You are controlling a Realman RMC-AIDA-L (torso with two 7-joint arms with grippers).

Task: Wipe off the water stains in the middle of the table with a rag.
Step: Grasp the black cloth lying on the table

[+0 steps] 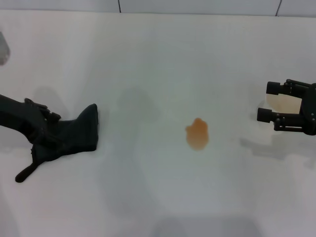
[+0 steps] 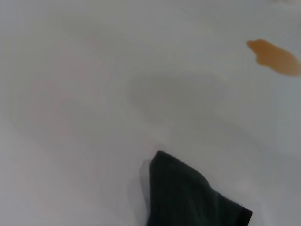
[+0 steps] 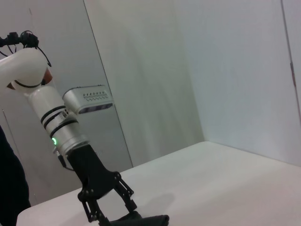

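The rag [image 1: 79, 133], a dark boot-shaped cloth with a narrow tail, lies flat at the left of the white table [image 1: 148, 59]. My left gripper [image 1: 45, 132] hovers just over the rag's left part. In the right wrist view the left gripper [image 3: 113, 211] is open, its fingers spread with their tips at the rag [image 3: 146, 220]. One corner of the rag [image 2: 188, 197] shows in the left wrist view. The water stain [image 1: 197, 134], an orange-tan blotch, sits mid-table, well to the right of the rag; the left wrist view also shows this water stain [image 2: 277, 57]. My right gripper [image 1: 266, 101] hovers at the right edge.
A pale tan, translucent cup [image 1: 282, 103] sits between the right gripper's fingers. A blurred grey thing [image 1: 3, 47] stands at the far left edge. The table's back edge meets a wall. Bare table lies between the rag and the stain.
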